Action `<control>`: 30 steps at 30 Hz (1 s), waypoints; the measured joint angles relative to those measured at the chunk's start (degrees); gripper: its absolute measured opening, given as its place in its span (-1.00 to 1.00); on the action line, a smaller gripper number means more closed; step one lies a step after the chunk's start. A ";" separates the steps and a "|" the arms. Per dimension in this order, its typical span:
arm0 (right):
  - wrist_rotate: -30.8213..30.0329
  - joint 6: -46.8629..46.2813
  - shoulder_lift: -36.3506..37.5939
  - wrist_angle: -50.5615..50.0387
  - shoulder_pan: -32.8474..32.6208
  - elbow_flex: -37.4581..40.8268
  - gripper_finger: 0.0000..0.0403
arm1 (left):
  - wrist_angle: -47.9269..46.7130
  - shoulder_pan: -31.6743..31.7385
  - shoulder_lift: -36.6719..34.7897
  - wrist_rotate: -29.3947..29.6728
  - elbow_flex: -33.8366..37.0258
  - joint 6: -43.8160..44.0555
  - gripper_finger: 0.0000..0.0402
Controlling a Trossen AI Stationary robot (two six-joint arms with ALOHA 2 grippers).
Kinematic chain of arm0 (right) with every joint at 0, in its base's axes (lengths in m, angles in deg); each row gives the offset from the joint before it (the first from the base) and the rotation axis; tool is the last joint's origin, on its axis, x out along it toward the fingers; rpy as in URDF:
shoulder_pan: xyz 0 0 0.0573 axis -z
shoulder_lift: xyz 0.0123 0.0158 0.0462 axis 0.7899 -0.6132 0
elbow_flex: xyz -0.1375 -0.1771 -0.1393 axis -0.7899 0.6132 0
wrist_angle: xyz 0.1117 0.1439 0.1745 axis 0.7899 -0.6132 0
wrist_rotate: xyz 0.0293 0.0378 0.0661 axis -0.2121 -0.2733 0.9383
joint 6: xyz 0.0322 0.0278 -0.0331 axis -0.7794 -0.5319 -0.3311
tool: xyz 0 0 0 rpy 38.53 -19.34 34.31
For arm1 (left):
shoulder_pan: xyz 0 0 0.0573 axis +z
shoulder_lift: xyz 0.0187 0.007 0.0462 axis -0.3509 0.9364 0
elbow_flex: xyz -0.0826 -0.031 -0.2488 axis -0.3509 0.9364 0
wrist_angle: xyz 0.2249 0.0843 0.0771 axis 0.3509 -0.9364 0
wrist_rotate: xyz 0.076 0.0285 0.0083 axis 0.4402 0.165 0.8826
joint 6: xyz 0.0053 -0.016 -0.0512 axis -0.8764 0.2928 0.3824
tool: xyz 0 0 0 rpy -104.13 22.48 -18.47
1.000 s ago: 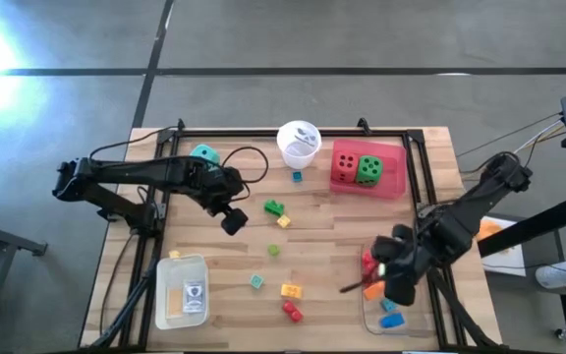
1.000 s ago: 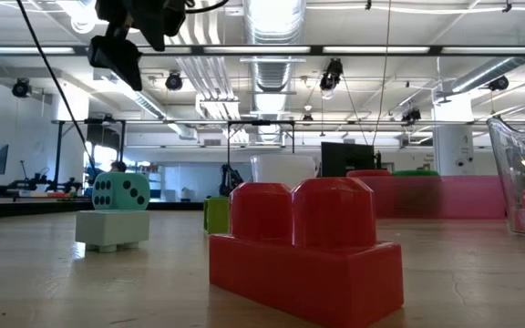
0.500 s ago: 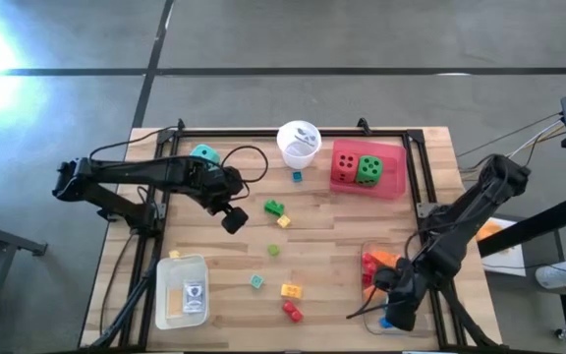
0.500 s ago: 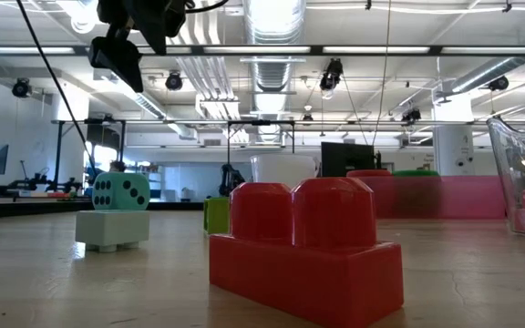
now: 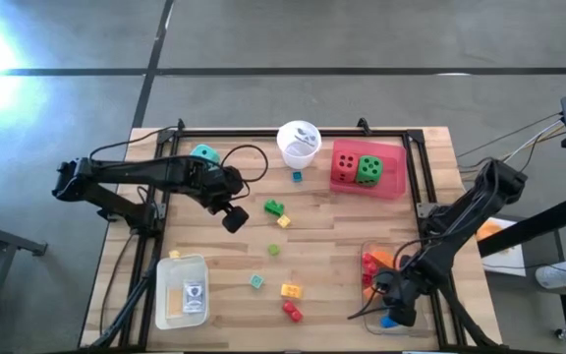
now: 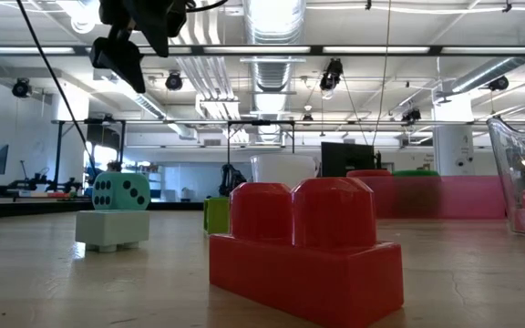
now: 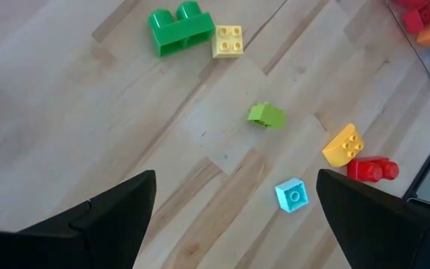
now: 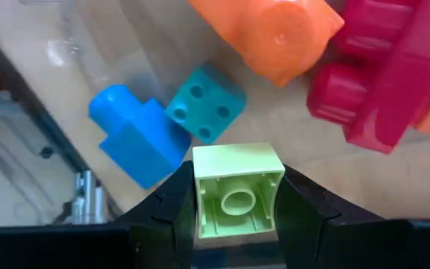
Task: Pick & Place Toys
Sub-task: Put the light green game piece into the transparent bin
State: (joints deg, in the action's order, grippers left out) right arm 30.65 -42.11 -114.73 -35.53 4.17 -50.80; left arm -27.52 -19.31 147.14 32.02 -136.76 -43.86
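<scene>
The right tool hangs over the clear tray at the near right corner of the wooden table, and its 2 dark fingers are clamped on a pale green brick, a small square piece of smooth plastic whose hollow underside with 1 round tube faces the wrist camera. Just beyond the tool, inside the tray, lie a blue brick with 1 stud, a teal brick with 4 small holes touching it, a glossy orange brick and a dark red brick with rounded studs. The left tool is held above the middle left of the table, with its fingers wide apart and nothing between them. Under it on the bare wood lie a green brick with 2 studs, a yellow brick touching it, a small light green brick, a light blue brick, a yellow-orange brick and a red brick. Behind the left tool stands a teal die with black dots. A red die and a green die sit in the pink tray.
</scene>
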 joint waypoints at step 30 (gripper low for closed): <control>0.21 10.97 -7.47 2.77 0.40 2.08 -0.37 | 1.07 0.00 0.00 0.17 0.62 0.23 0.85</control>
State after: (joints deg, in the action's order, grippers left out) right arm 30.85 -31.15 -122.20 -32.76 4.56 -48.72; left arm -26.44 -19.31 147.14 32.19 -136.14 -43.63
